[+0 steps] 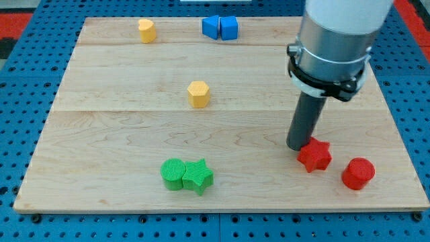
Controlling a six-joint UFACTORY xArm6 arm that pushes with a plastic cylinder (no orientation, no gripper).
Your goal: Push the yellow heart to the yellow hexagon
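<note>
Camera view: my tip point(297, 146) at four o'clock, touching red star point(314, 155)
Claw: none — bare rod
Targets: yellow heart point(146, 30) at eleven, yellow hexagon point(198, 93) central — apart, unpushed

Wooden board point(121, 128), yellow heart point(146, 30), yellow hexagon point(199, 94), two blue blocks point(220, 27), green cylinder point(173, 174), green star point(198, 176), red star point(314, 155), red cylinder point(357, 174)

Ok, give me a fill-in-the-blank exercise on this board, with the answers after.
1. My tip sits right beside the red ____ block.
2. The yellow heart block lies toward the view's ____ from the yellow hexagon block.
3. The green star block touches a ____ cylinder block.

Answers: star; top; green
</note>
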